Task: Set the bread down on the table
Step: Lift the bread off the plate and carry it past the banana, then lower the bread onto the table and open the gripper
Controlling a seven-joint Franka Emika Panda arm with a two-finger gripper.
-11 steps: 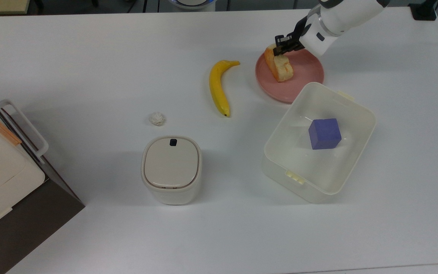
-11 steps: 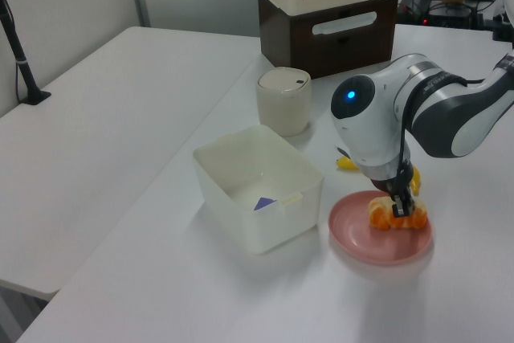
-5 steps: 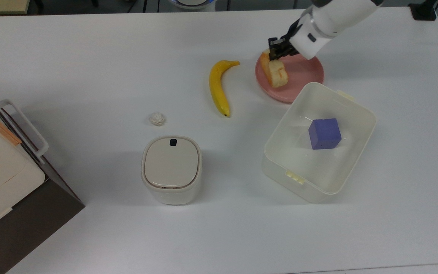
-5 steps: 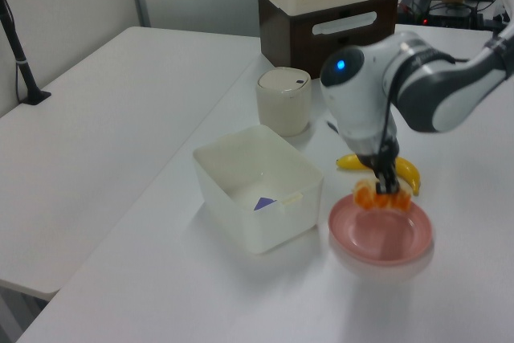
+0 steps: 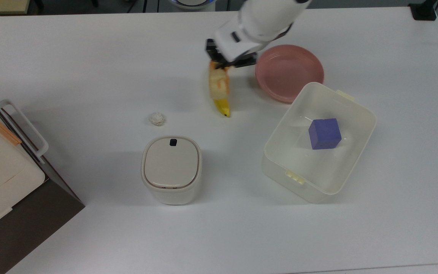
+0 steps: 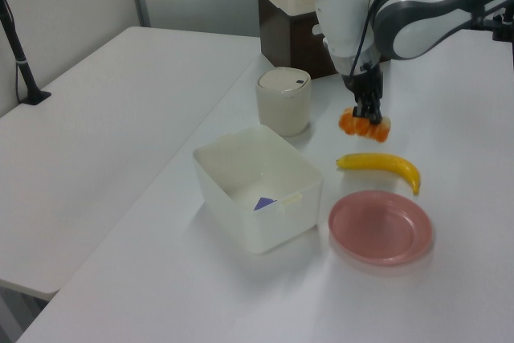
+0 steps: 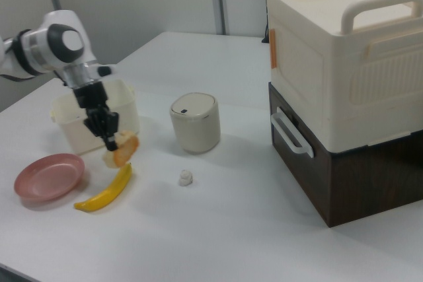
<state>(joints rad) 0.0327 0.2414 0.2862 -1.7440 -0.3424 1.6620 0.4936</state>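
The black two-finger gripper (image 5: 221,65) of the white Franka arm is closed on 1 end of the chunky cream-and-orange piece of bread (image 5: 219,85), which hangs clear of the large flat white matte table (image 5: 89,57). The bread's long axis runs away from the fingers toward the top view's bottom edge, and in the left view the piece (image 6: 363,124) dangles directly under the fingers, so the thing to be placed lies straight below the claw. The relation that governs the coming move is what lies beneath: in the top view the bread overlaps the long yellow banana (image 5: 222,106), and in the right view it (image 7: 121,151) hangs just above the banana (image 7: 106,193). A straight descent would probably land on the fruit; a sideways shift first seems needed. The round pink plate (image 5: 299,64) lies to the top view's right, with nothing on it. Bare white surface opens to the top view's left, between the banana and the small white paper ball (image 5: 156,119). The lidded cream canister (image 5: 171,167) and the translucent white tub (image 5: 356,152) holding 1 blue cube (image 5: 324,133) stand well apart.
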